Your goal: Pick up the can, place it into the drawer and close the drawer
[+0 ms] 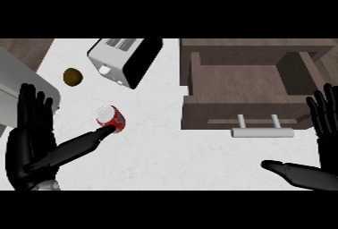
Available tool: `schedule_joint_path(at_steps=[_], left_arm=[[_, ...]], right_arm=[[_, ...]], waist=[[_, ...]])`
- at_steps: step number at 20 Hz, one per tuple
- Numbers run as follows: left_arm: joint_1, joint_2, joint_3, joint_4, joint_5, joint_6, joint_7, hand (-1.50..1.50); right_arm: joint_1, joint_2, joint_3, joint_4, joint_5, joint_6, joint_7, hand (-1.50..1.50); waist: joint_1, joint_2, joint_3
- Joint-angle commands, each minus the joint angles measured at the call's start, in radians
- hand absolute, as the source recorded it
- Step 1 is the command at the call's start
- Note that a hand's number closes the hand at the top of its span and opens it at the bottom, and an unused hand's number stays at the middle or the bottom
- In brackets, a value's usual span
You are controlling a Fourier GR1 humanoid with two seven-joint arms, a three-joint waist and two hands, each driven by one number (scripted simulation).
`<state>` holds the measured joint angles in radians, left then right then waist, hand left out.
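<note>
While the left hand keeps its fingers straight and released, its thumb tip is above the red can on the white table. Right hand rests open, grasping nothing, just beside the open drawer and its handle.

Probably kitchen: toaster, counter drawer

We noted a glossy metal can, a matt wooden drawer with a pale smooth handle, a faintly veined white tabletop, and a toaster of brushed metal and black.
</note>
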<state>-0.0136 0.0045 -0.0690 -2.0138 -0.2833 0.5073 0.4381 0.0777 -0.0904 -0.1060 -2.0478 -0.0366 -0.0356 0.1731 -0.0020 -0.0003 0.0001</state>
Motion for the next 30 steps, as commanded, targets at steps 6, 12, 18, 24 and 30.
schedule_joint_path(at_steps=[6,12,18,24,30], left_arm=[[0.014,-0.004,-0.16,0.237,0.04,0.196,-0.142,-1.5],[0.01,-0.004,-0.129,0.362,0.132,0.217,-0.265,-1.5],[-0.041,-0.004,-0.026,0.572,0.267,0.179,-0.462,-1.5],[-0.069,-0.004,-0.022,0.67,0.337,0.203,-0.539,-1.5],[-0.069,-0.004,-0.052,0.858,0.501,0.242,-0.746,-1.5]], right_arm=[[0.054,-0.03,-0.08,-0.093,-0.085,0.05,0.028,-1.5],[0.012,-0.038,-0.107,-0.05,-0.083,0.064,0.014,-1.5],[0.206,0.004,-0.104,-0.137,-0.099,0.131,-0.08,-1.5],[0.096,0.0,-0.086,-0.159,-0.044,0.081,0.062,-1.5],[0.097,0.014,-0.095,-0.19,-0.062,0.086,0.079,-1.5]], waist=[[-0.005,0.0,0.0],[0.0,0.0,0.0],[-0.009,0.0,0.0],[-0.002,0.0,0.0],[-0.003,0.0,-0.001]])
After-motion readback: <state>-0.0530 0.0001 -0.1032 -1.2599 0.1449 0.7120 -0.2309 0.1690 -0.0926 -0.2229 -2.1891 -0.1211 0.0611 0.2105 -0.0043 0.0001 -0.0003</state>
